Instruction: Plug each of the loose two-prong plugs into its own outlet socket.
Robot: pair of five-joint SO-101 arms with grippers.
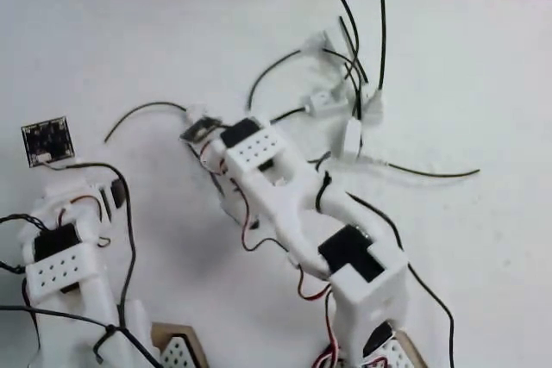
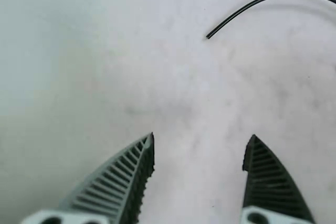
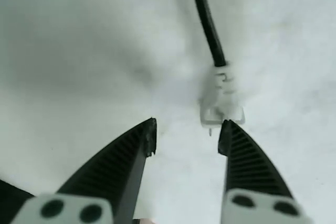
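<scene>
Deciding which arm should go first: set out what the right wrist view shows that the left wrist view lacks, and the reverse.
Right wrist view: a white plug on a black cord, lying close by one tip of the open right gripper. Left wrist view: the loose end of a thin black wire, well ahead of the open left gripper. Both: the white table beneath an open gripper.

A white table point(image 1: 129, 40) bears several loose white plugs point(image 1: 321, 102) with black cords point(image 1: 431, 174).
</scene>
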